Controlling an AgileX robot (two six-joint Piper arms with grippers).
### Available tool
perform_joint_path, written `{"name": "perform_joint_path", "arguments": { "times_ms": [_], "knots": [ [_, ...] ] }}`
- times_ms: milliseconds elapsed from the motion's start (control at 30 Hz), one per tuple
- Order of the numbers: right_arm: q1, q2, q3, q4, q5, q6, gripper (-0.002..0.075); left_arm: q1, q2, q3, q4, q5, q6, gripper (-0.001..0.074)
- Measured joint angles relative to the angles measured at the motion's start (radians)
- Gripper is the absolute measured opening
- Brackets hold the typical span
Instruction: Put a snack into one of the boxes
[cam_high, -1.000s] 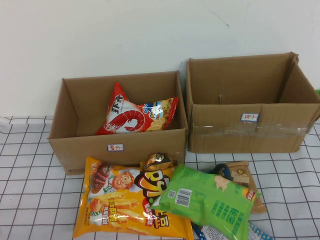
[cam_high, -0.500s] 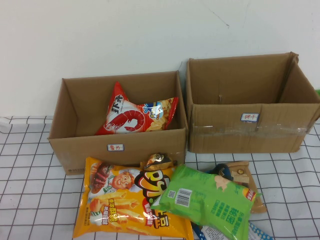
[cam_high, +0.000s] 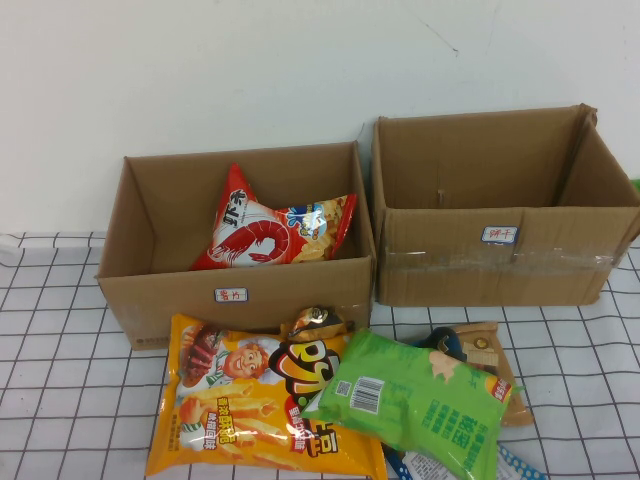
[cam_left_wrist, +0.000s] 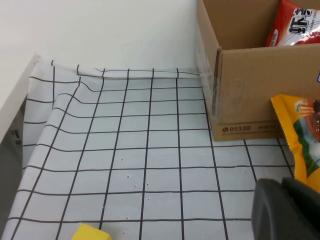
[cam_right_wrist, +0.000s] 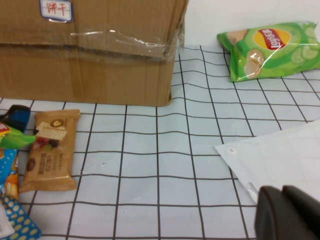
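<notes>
Checked tablecloth (cam_high: 60, 380) bears two cardboard boxes — left box (cam_high: 240, 300) holds a shrimp-chips bag (cam_high: 270, 232), right box (cam_high: 500, 265) beside it — while the left gripper (cam_left_wrist: 287, 210) and right gripper (cam_right_wrist: 290, 212) hover well above the cloth, both shut and empty.

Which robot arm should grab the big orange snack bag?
Probably the left. The left tool hovers well above the table near the orange crinkly snack bag, whose edge shows right next to it. The right tool is over bare checked cloth, nearer the brown wrapped biscuit pack.

Both claws (cam_left_wrist: 287, 210) (cam_right_wrist: 290, 212) cropped, fingers unseen.
</notes>
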Motion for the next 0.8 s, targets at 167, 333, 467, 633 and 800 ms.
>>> {"name": "perform_joint_path", "arguments": {
  "times_ms": [167,333,467,633,800],
  "knots": [
    [0.000,0.000,0.000,-0.006,0.000,-0.046,-0.0001,0.000,0.000,0.000,0.000,0.000,0.000,-0.0002],
    [0.000,0.000,0.000,-0.010,0.000,-0.063,-0.0001,0.000,0.000,0.000,-0.061,-0.002,-0.028,-0.0002],
    [0.000,0.000,0.000,-0.010,0.000,-0.065,-0.0001,0.000,0.000,0.002,-0.427,-0.030,-0.185,-0.0002],
    [0.000,0.000,0.000,-0.010,0.000,-0.067,-0.0001,0.000,0.000,0.002,-0.768,-0.091,-0.221,-0.0002],
    [0.000,0.000,0.000,-0.010,0.000,-0.067,-0.0001,-0.004,0.000,0.002,-0.865,-0.170,-0.228,-0.0002]
  ]
}}
